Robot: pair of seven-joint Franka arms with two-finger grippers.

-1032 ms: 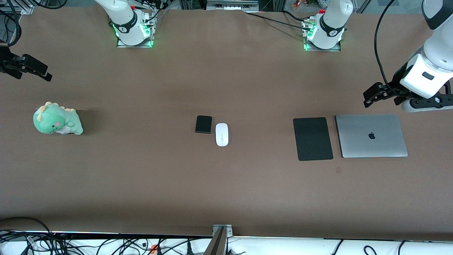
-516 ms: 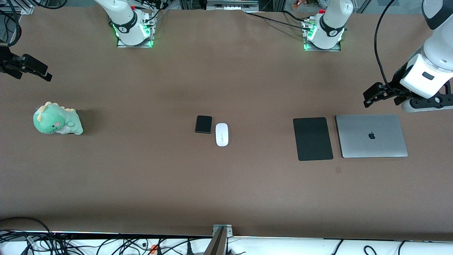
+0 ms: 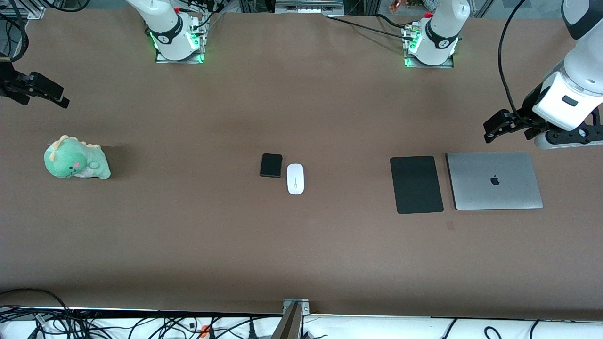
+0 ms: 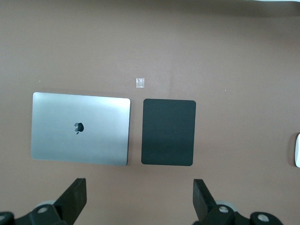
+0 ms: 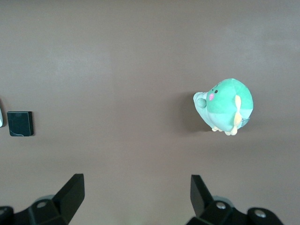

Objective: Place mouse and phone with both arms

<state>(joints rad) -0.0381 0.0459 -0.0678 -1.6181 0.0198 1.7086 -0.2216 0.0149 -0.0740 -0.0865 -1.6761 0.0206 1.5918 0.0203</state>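
Friend: Grippers first. What are they doing?

Me: Picture the table as a clock, seen from the front camera. My right gripper (image 5: 136,194) hangs over the edge at about ten o'clock. Its fingers are spread wide and hold nothing. The green toy dinosaur (image 3: 77,159) sits at nine o'clock.

Friend: Where are the things you have to move?

Me: They are right in the middle of the clock. The phone (image 3: 271,165) lies flat, and the mouse (image 3: 295,179) is just beside it at its four o'clock. Neither has been picked up yet.

Friend: And out at three o'clock?

Me: The black mouse pad (image 3: 416,184), with the shut laptop (image 3: 494,181) just beside it. My left gripper (image 4: 140,194) hangs at the laptop's twelve o'clock, spread wide and holding nothing too. Both arms wait.

Friend: So which step is this?

Me: I think it is the very start. Next, each arm must reach in to the middle and come down over one thing. They lie so close together that I must take care my grippers do not bump.
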